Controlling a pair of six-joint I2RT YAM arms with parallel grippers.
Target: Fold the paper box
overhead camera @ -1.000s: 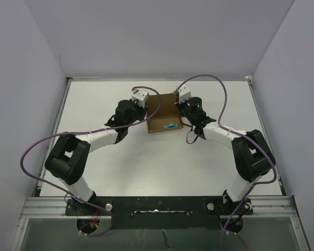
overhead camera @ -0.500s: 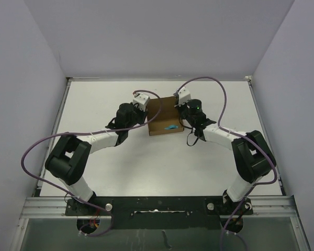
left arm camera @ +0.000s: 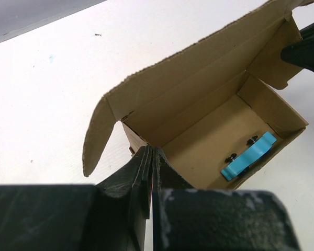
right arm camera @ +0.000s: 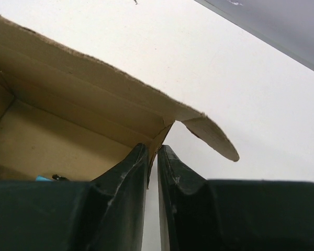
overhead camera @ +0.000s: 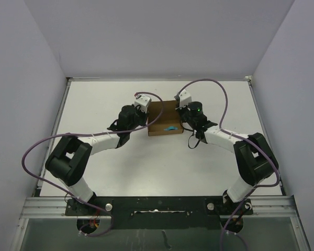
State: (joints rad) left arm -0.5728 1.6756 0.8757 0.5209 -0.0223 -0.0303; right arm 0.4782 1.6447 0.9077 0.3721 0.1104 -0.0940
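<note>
The paper box (overhead camera: 162, 116) is brown cardboard and stands open at mid-table between both arms, its lid panel raised at the back. A small blue object (overhead camera: 171, 127) lies inside near the front. My left gripper (overhead camera: 147, 121) is shut on the box's left side wall; in the left wrist view its jaws (left arm camera: 152, 152) pinch that wall beside a loose end flap (left arm camera: 97, 137). My right gripper (overhead camera: 181, 116) straddles the right side wall. In the right wrist view the wall (right arm camera: 158, 141) lies against the inner finger, with a thin gap to the outer one, so the right gripper (right arm camera: 153, 152) is slightly open.
The white table (overhead camera: 162, 167) is ringed by grey-white walls on three sides. A curved end flap (right arm camera: 212, 137) sticks out from the box's right corner. Purple cables (overhead camera: 209, 83) loop over both arms.
The right jaws have parted a little from the box's right wall. The box has squared up and looks narrower from above, with both grippers drawn a little toward the front.
</note>
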